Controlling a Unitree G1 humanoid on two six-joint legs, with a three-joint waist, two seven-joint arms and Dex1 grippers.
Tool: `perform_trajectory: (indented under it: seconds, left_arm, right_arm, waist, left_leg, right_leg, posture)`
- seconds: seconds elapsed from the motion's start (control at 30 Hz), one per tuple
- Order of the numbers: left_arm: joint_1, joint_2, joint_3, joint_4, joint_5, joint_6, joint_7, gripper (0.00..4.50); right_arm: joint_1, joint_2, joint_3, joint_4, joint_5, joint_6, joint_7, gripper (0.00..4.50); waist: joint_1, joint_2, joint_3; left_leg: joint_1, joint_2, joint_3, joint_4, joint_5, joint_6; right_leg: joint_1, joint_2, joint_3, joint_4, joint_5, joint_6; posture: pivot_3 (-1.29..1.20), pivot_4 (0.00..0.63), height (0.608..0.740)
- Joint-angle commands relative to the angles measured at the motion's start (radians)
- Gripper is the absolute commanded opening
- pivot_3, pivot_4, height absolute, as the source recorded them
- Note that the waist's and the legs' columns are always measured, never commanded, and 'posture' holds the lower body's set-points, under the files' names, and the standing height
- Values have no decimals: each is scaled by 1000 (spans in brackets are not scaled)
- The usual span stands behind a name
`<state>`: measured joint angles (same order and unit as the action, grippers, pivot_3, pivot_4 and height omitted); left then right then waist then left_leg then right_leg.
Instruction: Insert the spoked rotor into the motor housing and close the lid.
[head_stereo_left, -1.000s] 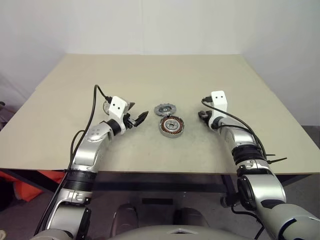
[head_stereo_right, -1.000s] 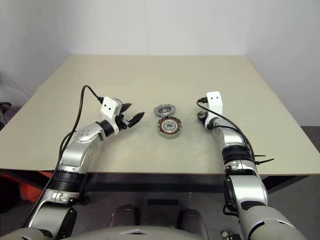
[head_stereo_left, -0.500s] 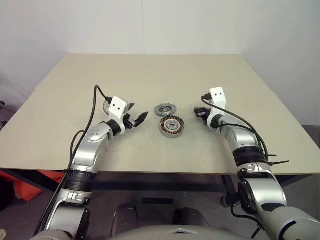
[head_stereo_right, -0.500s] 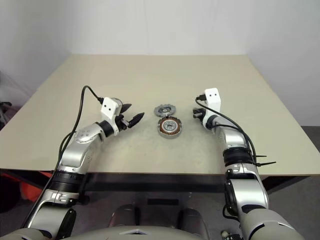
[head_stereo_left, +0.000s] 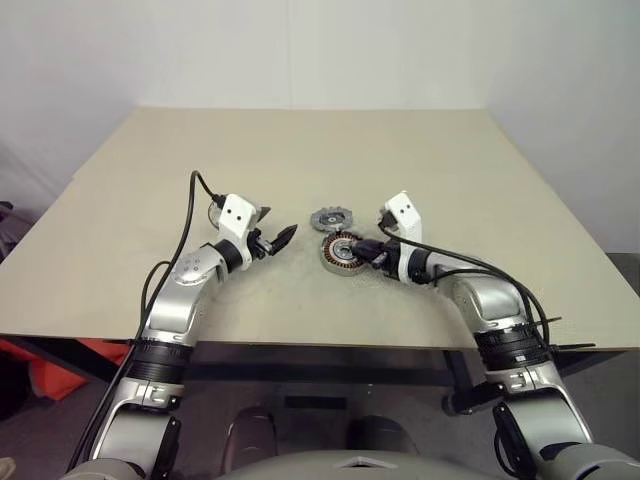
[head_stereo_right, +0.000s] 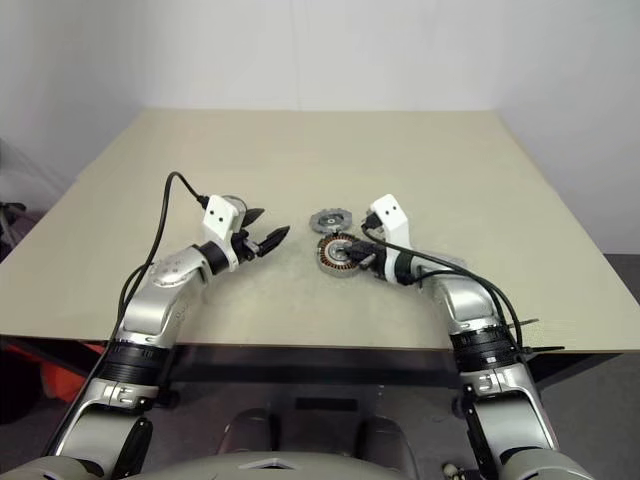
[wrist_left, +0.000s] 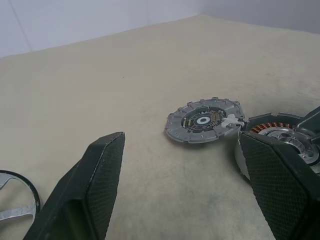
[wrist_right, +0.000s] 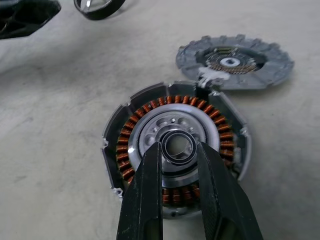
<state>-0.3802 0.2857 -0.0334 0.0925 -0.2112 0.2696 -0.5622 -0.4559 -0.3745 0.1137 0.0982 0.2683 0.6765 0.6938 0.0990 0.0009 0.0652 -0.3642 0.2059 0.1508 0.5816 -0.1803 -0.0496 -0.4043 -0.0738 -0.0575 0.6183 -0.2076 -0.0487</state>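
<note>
Right gripper (wrist_right: 177, 150): set over the middle of the motor housing, with its two black fingers (wrist_right: 145, 195) drawn near each other, one on either side of the raised silver centre hub (wrist_right: 176, 146). Whether the hub is actually pinched cannot be told.
Left gripper (head_stereo_left: 272, 238): held off to the left of the parts above the table, fingers spread wide, nothing between them.
Motor housing (head_stereo_left: 341, 254): laid flat near the middle of the table (head_stereo_left: 300, 160), its ring of copper-brown windings (wrist_right: 131, 134) facing up around the hub.
Lid (wrist_left: 204, 120): a grey toothed disc laid open and flat just beyond the housing, joined to the housing rim by a small hinge tab (wrist_right: 210, 76).
Spoked rotor: a dark ring-edged piece (wrist_right: 100, 7) is seen lying on the table by the left gripper, well apart from the housing; from these views it cannot be told for certain that it is the rotor.
Cables: a black lead (head_stereo_left: 190, 215) is looped from the left wrist, and another is run along the right forearm.
</note>
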Motion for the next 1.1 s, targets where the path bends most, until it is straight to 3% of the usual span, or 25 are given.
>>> perform_trajectory:
  seconds: [0.03, 1.1]
  left_arm:
    - [-20, 3, 6, -23, 0, -18, -1, 3834]
    - [-4, 10, 12, -28, 3, -17, 8, 3834]
  right_arm:
    - [-35, 12, -2, -12, -5, -13, -12, 657]
    - [-54, 21, -1, 50, -48, -54, -35, 657]
  waist:
    - [0, 0, 0]
    - [-1, 0, 0]
  left_leg:
    - [0, 0, 0, 0, 0, 0]
    - [0, 0, 0, 0, 0, 0]
  right_leg:
    - [0, 0, 0, 0, 0, 0]
    - [1, 0, 0, 0, 0, 0]
  posture:
    - [0, 0, 740]
    - [0, 0, 740]
